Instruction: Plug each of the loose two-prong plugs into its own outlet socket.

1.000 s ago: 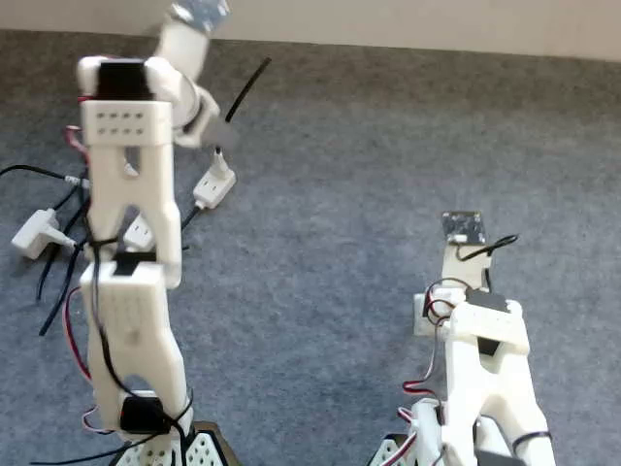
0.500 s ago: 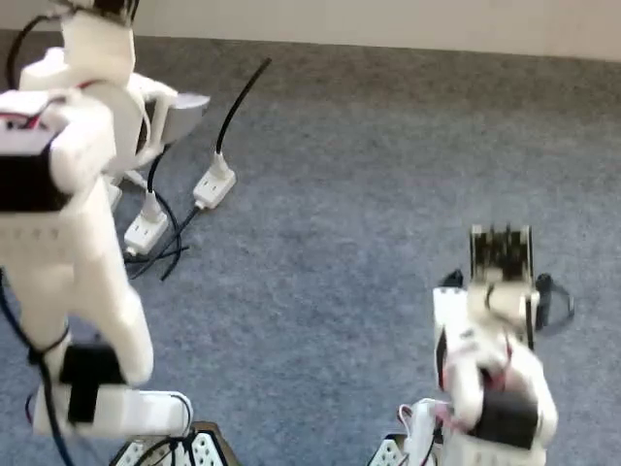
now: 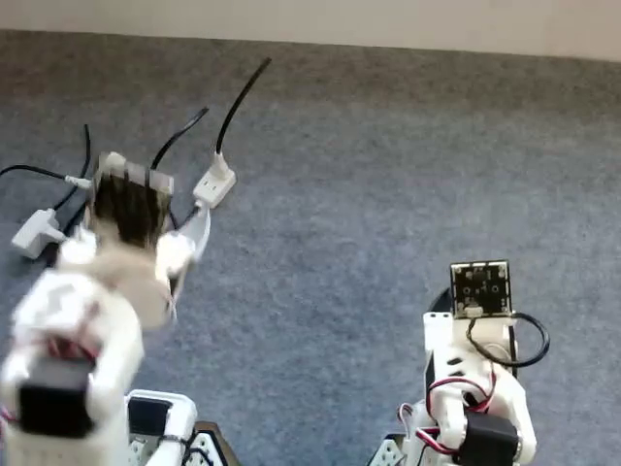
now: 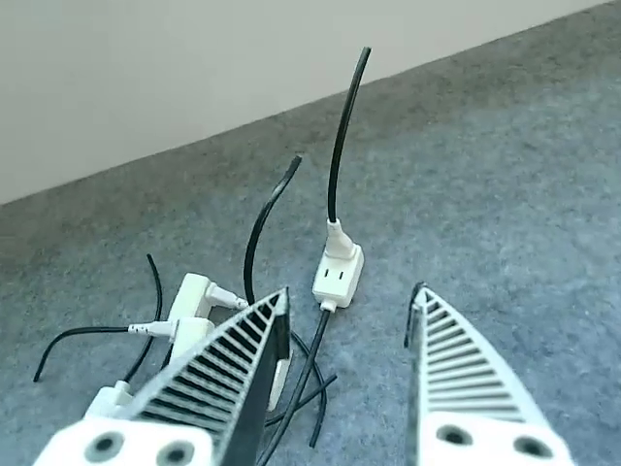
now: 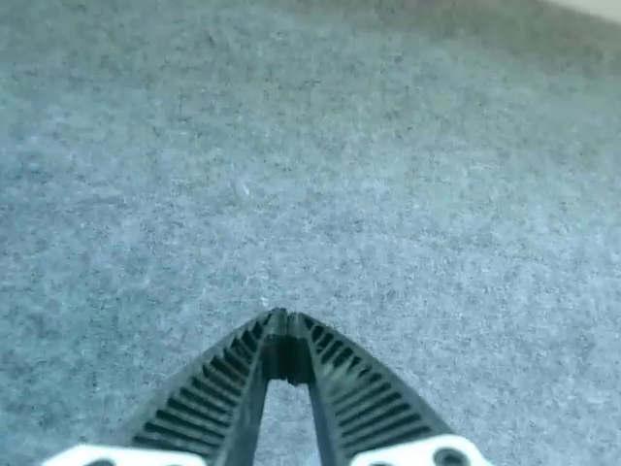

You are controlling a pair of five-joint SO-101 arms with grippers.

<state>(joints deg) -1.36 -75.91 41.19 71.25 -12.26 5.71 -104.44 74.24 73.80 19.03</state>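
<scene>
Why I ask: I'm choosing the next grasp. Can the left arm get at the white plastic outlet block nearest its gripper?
Probably yes: the left gripper is open, and the white plastic outlet block lies on grey carpet right ahead of it, nothing between; thin black cords run alongside.

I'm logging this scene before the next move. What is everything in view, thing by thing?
outlets: at least three, white, on the carpet on the left arm's side
cords: several, black, running among the outlets
carpet: one, grey, under everything
wall: one, pale, along the far edge
arms: two, white, at the near edge
left claw: one, white, open, above the carpet facing the outlets
right claw: one, white, shut, above bare carpet
</scene>
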